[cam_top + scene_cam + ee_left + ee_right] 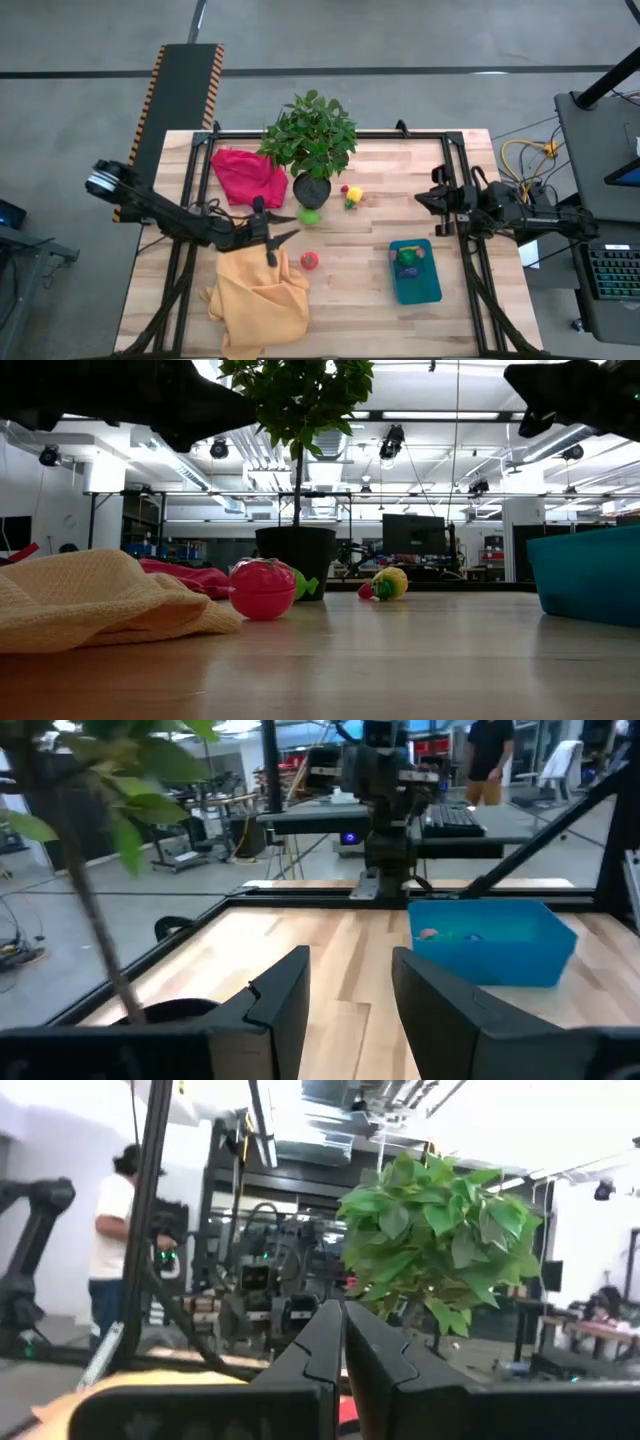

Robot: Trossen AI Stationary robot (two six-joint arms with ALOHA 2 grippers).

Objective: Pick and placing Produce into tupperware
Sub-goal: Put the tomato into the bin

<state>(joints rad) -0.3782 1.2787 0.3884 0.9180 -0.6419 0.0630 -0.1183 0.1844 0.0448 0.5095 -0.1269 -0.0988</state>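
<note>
The left end effector [283,228] hangs over the table [360,310] a little left of centre, its two fingers [283,1005] partly open with nothing between them. Its arm runs back toward 9 o'clock. Just past its tips, toward 2 o'clock, lies a green toy [310,215] at the foot of the potted plant [312,140]. At 5 o'clock from the tips, close by, sits a red round toy [310,260], just beside the edge of the yellow cloth [258,295] that spreads out under and behind the left end effector toward 7 o'clock. At 11 o'clock from it a red cloth [246,176] lies beside the plant pot.

The right end effector [424,199] hovers at the table's 3 o'clock side, pointing toward 9 o'clock; its fingers [318,1355] are pressed together and carry nothing.

The blue tub [415,270] stands at about 4 o'clock from the table's centre, well apart from the left end effector and at 6 o'clock from the right one. Inside it lie a few small toys [408,260], green and purple among them. A yellow and red toy [352,195] rests near the table's centre, just right of the plant pot.

A person [112,1240] stands in the room beyond the table.
</note>
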